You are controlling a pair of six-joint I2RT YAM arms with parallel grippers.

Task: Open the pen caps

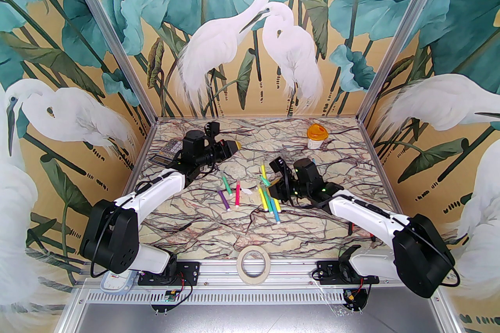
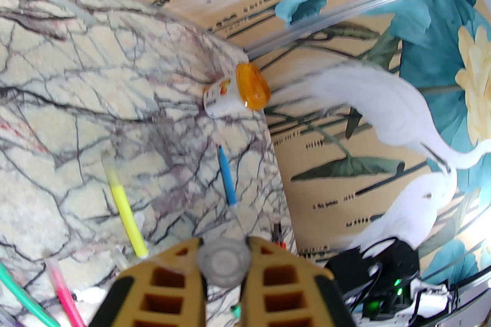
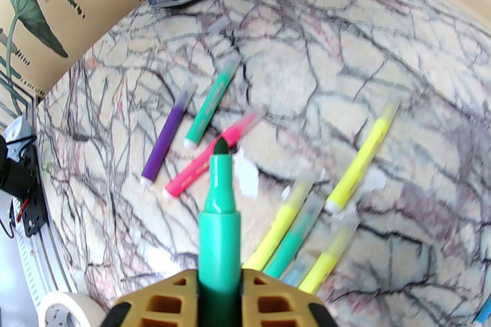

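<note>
Pens (image 3: 362,160) lie scattered on the marble bench (image 1: 203,222). Counted in the right wrist view, seven rest there: one purple, one pink, two green and three yellow. A blurred pale-blue shape under the near cluster is too unclear to identify. An eighth, a green pen (image 3: 219,202), is clenched in the right tool (image 3: 219,275), its dark tip bare and pointing toward the pink one. The left wrist view adds a blue pen (image 2: 227,181) lying alone near an orange-lidded bottle (image 2: 234,95). It also shows the left tool (image 2: 224,242) gripping one clear pen cap (image 2: 224,268) end-on between its fingers. From above, that cap-holding tool sits at the far left beside a calculator (image 1: 168,153), well apart from the right tool. One tape roll (image 1: 253,261) lies at the near edge.
</note>
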